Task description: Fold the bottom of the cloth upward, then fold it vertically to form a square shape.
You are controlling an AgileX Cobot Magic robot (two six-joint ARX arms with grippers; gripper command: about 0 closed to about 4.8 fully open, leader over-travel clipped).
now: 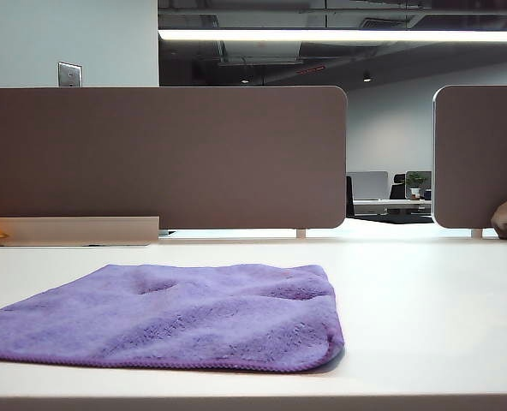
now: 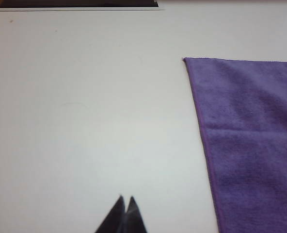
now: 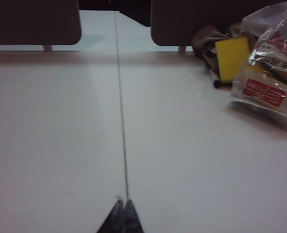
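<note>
Purple fuzzy microfiber cloth (image 1: 176,317) lies spread flat on the white counter (image 1: 425,291). Left gripper (image 2: 124,200) hovers beside its hem, right gripper (image 3: 122,201) over bare counter; both fingers pressed together, empty.

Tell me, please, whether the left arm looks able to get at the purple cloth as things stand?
Probably yes: the left tool, shut, hangs over bare table beside the cloth, and nothing lies between them.
</note>
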